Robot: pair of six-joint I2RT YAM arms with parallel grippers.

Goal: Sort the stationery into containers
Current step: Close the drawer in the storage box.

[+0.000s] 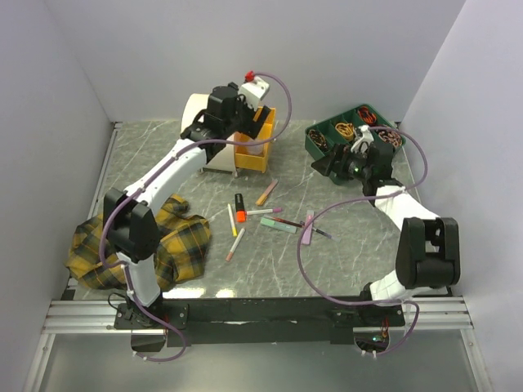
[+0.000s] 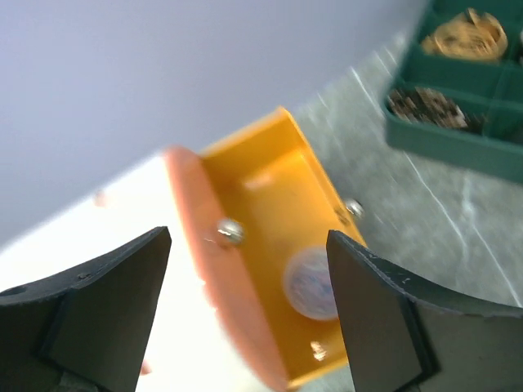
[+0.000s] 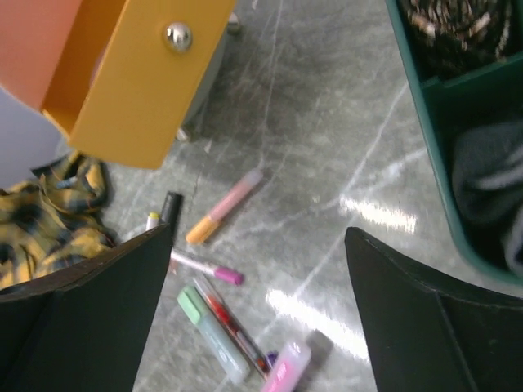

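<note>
Left end effector hangs over the yellow drawer, jaws wide, holding nothing. The clear pot sits inside. Right end effector, likewise spread and empty, hovers above the markers scattered mid-tabletop. They're slim, pastel, probably light, rigid and slippery, so pinch across mid-barrel.

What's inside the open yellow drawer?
One small clear round pot lies on the yellow drawer's floor. The near corner behind the black finger is hidden.
</note>
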